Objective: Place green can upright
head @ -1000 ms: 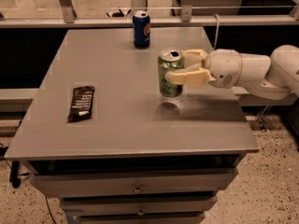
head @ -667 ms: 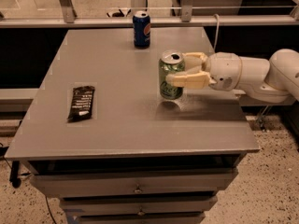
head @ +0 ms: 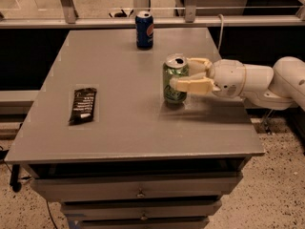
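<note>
The green can (head: 174, 92) stands upright on the grey table (head: 124, 123), right of its middle, with its silver top open. My gripper (head: 181, 73) reaches in from the right. Its two cream fingers (head: 193, 85) sit on either side of the can's upper body, one in front and one behind, opening around it. The can's base rests on the table top.
A blue Pepsi can (head: 144, 29) stands upright at the table's far edge. A dark snack bar wrapper (head: 83, 105) lies flat at the left. My white arm (head: 267, 82) extends over the table's right edge. Drawers (head: 138, 192) sit under the front edge.
</note>
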`<state>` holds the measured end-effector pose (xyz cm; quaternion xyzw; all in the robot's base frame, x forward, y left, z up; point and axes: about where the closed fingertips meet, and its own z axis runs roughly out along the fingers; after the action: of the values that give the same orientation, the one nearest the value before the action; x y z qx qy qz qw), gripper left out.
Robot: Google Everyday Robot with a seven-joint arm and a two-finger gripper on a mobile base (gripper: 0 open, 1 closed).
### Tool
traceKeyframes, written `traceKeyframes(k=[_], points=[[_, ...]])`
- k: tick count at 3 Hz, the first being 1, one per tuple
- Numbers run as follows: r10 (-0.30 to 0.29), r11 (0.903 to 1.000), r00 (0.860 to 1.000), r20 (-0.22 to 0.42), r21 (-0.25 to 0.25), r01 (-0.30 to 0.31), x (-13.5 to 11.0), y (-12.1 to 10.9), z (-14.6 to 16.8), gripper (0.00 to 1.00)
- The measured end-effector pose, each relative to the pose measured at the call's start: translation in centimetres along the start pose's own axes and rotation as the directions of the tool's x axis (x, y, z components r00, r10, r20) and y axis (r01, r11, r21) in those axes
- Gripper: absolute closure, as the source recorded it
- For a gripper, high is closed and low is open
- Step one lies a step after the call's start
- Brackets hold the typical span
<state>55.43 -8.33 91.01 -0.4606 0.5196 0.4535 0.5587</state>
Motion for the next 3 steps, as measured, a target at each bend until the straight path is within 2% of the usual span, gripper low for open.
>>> traceKeyframes(k=[1, 2, 3], points=[[0.004, 1.0, 1.0, -0.004, 0.001, -0.004, 0.9, 0.2, -0.4, 0.13], [0.006, 1.0, 1.0, -0.01, 0.002, -0.006, 1.6, 0.4, -0.8, 0.0], [-0.001, 0.9999, 0.999, -0.045, 0.015, 0.002, 2.0, 0.4, -2.2, 0.0]])
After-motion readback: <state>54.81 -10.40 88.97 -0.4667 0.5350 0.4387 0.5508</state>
